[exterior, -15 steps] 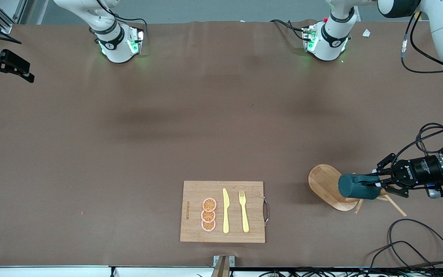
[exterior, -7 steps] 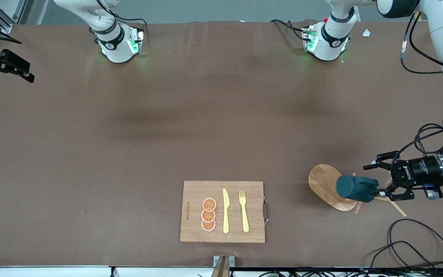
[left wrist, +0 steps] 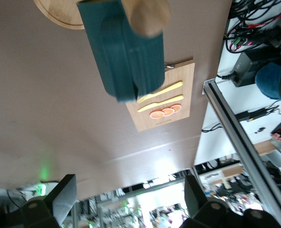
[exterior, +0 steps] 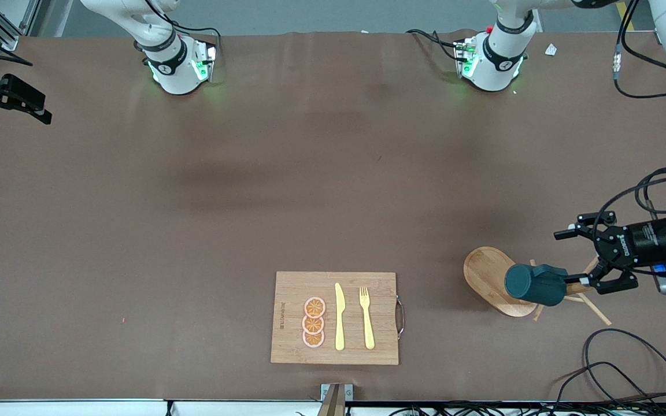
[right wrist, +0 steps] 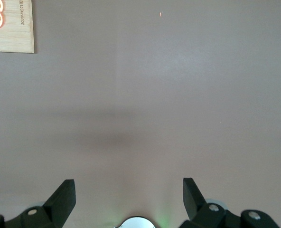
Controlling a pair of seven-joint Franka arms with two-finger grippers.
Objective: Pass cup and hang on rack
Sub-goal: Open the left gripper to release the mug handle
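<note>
The dark teal cup [exterior: 532, 285] hangs on its side on a peg of the light wooden rack [exterior: 483, 271], over the rack's oval base. My left gripper [exterior: 583, 258] is open and empty. It is higher than the cup, apart from it, toward the left arm's end of the table. In the left wrist view the cup [left wrist: 121, 52] hangs against the rack's post [left wrist: 145, 16], well clear of the left gripper [left wrist: 129, 190]. My right gripper [exterior: 35, 108] waits open and empty over the right arm's end of the table; in its wrist view the right gripper [right wrist: 128, 190] faces mostly bare brown table.
A rectangular wooden cutting board [exterior: 333, 318] with a yellow knife, a yellow fork and three orange slices lies near the front edge, mid-table. Black cables [exterior: 628, 370] lie looped near the front corner at the left arm's end.
The left gripper let go of the cup, opened wide and drew back toward the left arm's end. The cup stays hanging on the rack. The right arm has not moved.
</note>
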